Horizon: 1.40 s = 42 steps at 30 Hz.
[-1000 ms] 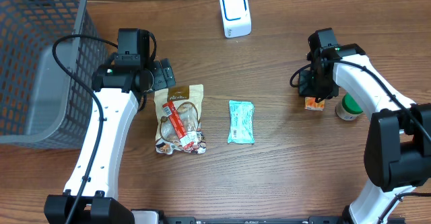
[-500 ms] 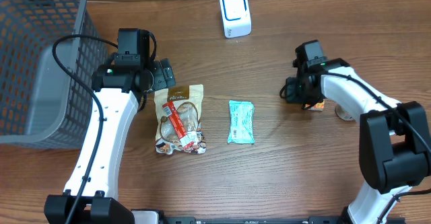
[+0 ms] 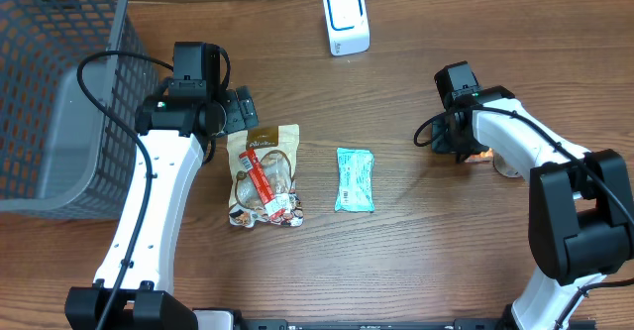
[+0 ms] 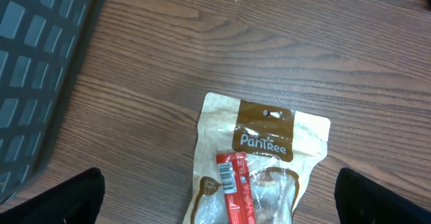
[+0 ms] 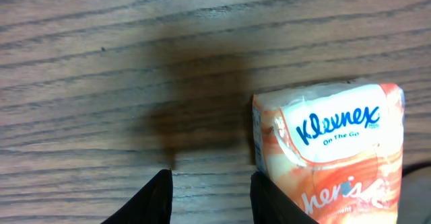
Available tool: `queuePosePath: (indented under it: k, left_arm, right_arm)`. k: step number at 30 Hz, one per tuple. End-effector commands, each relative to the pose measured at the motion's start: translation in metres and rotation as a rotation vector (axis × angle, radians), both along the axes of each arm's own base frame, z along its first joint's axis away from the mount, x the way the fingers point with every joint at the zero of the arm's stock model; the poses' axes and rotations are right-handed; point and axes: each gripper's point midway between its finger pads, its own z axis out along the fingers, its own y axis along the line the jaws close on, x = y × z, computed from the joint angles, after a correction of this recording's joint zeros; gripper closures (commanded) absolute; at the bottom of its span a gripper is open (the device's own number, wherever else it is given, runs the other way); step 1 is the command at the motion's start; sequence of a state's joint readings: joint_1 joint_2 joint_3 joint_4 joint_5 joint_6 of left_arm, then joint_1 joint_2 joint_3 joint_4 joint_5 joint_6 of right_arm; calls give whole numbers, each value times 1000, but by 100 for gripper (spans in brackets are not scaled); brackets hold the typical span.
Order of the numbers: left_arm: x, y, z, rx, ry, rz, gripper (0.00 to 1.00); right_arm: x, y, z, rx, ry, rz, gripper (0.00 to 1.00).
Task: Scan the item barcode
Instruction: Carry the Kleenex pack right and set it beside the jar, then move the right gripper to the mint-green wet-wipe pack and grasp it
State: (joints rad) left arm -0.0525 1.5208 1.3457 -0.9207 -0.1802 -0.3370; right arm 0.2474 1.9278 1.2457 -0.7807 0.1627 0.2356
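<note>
Left jaws are spread wide over the snack pouch [image 4: 262,163], which lies flat on the surface [image 4: 303,49] between them, gripping nothing. Right jaws are only partway apart with just bare wood in the gap. The Kleenex pack [image 5: 330,143] sits right outside one finger, not held. Can't tell if it's touching.

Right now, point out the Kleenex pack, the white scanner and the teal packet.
Kleenex pack [image 5: 330,153]: right wrist view, middle of its printed front.
White scanner [image 3: 346,21]: overhead view, its top face.
Teal packet [image 3: 355,179]: overhead view, middle of the wrapper.
</note>
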Motion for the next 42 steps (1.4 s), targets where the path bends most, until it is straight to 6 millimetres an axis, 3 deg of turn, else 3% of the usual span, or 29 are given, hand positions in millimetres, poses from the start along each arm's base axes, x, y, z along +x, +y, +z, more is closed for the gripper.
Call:
queuePosePath:
  k: [1,4,10,18,23,27,36,42]
  left_arm:
    - [3,-2,7,5,-19,-5,0]
    - [3,-2,7,5,-19,-5,1]
    - [3,-2,7,5,-19,-5,0]
    - [3,-2,7,5,-19,-5,0]
    - [3,-2,7,5,-19,-5,1]
    - [3,-2,7,5,-19,-5,0]
    - [3,-2,7,5,-19,-5,0]
    - [3,-2,7,5,-19,-5,0]
  right_arm:
    - [19,1,27,6,-71,-11,61]
    - [23,21,43,90,-64,15,61]
    - [7,102,62,460,14,145,60]
    - [-24,157,56,460,67,248,56]
    - [-36,165,37,322,75,116,55]
    - [-57,180,31,313,118,80,52]
    - [-104,185,10,261,228,24,48]
    - [-115,194,0,288,237,23,47]
